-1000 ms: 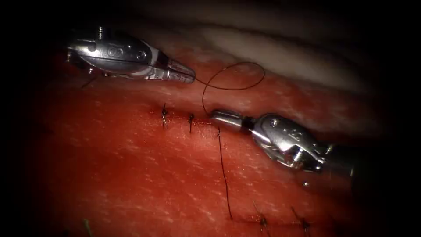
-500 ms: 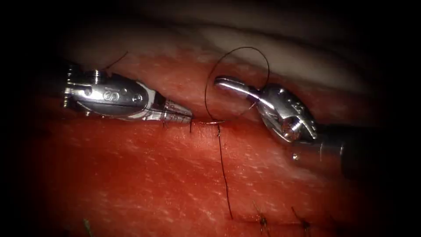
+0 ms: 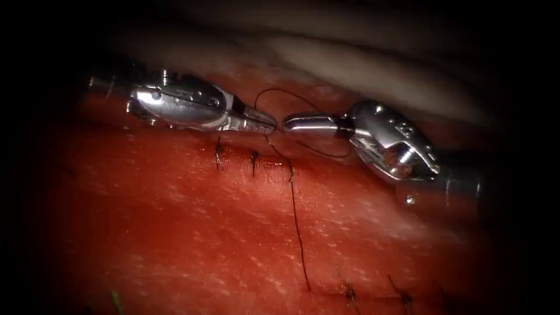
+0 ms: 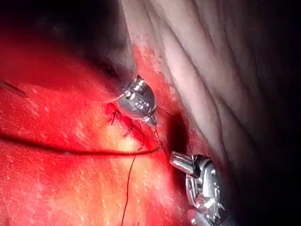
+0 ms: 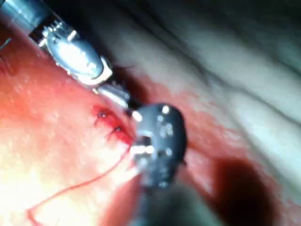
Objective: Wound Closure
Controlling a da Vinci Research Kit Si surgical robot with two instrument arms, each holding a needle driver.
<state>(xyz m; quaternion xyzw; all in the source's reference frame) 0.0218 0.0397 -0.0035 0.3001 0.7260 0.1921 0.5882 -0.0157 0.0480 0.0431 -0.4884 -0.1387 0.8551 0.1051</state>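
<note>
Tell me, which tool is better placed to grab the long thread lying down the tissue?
Right, probably. The left tool is shut on the thread at its tip, so it is busy. The right tool looks shut on nothing, and its tip sits just above the long strand's top end.

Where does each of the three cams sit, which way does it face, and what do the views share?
Endoscope view: above and in front of the tissue, looking down at the stitched cut; left tool and right tool meet tip to tip over it, with the thread looped around the right tool.
Left wrist view: on the left arm, looking along its shaft at the left tool; the right tool shows too.
Right wrist view: on the right arm, looking along its shaft at the right tool.
Shared: all three show both tools, the stitches and the thread.
</note>
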